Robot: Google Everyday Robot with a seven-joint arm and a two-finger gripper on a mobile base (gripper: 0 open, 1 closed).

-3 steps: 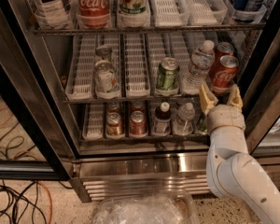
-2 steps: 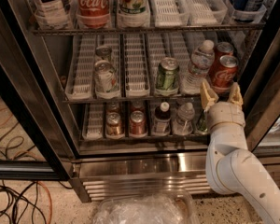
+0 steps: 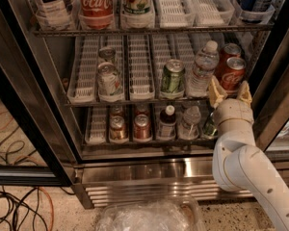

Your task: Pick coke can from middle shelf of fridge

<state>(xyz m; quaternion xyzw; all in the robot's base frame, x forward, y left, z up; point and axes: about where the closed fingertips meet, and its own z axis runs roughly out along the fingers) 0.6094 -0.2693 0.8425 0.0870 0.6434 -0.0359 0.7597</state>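
Note:
The coke can [image 3: 232,73] stands at the right front of the middle shelf [image 3: 139,71], a wire rack with white slotted lane dividers, inside the open fridge [image 3: 135,170]. A second red can [image 3: 229,51] stands behind it. My gripper [image 3: 229,94] is just below and in front of the coke can. Its two tan fingers [image 3: 215,92] point forward, spread to either side of the can's base, open and holding nothing. The white arm [image 3: 245,167] rises from the lower right.
On the same shelf stand a water bottle [image 3: 202,69], a green can [image 3: 172,78] and two silver cans [image 3: 108,78]. A tall red Coca-Cola bottle [image 3: 95,4] is on the top shelf. Several cans and bottles fill the bottom shelf [image 3: 142,126]. Cables [image 3: 19,211] lie on the floor at left.
The gripper has crept slightly forward toward the coke can; the water bottle has shifted slightly left.

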